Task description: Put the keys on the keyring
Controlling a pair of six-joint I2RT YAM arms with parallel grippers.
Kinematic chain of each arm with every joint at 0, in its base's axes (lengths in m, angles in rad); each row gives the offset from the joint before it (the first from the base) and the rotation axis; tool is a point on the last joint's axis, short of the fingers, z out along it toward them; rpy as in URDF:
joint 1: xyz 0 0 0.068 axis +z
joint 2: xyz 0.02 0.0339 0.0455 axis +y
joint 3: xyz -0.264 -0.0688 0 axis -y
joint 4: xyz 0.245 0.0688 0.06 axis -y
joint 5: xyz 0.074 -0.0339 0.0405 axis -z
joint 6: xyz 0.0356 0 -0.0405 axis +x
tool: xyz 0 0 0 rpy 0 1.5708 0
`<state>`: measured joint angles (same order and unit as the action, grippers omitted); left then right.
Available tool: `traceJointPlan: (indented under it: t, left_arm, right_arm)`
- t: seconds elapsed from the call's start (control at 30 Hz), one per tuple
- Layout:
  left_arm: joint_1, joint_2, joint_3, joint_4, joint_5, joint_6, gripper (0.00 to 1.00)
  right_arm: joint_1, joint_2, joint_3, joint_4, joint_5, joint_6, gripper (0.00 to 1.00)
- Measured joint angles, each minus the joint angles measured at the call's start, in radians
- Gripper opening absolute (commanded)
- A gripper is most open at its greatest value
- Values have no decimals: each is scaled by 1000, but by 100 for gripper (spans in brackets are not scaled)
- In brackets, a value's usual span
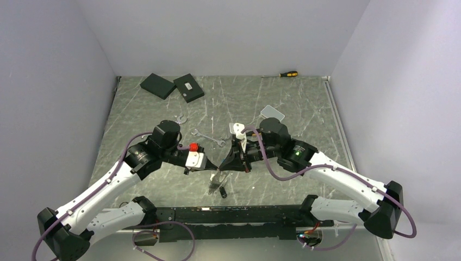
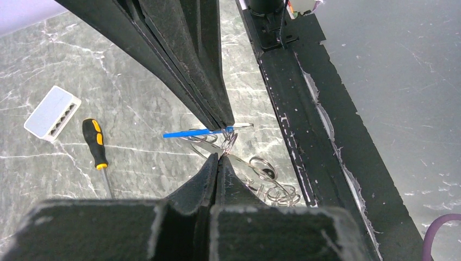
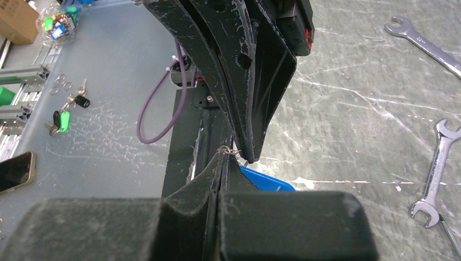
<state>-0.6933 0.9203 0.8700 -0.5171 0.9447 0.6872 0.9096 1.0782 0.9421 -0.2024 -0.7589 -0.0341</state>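
My two grippers meet tip to tip above the near middle of the table. In the left wrist view my left gripper is shut on a flat silver key that hangs in a bunch of wire rings. My right gripper is shut on a small silver keyring at the top of that bunch. A blue tag hangs just below it. From above, the left gripper and right gripper nearly touch, with the bunch and a black fob dangling under them.
Two silver spanners lie on the table behind the grippers, apart from both. A yellow-and-black screwdriver lies at the back. Two black boxes sit at the back left, and a white box lies nearer. A black rail runs along the near edge.
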Motion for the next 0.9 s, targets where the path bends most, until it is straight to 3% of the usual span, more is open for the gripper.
traceJointPlan:
  t: [0.9]
  left_arm:
    - [24, -50, -19, 153, 3, -205, 0]
  right_arm:
    - [37, -118, -139, 2, 134, -132, 0]
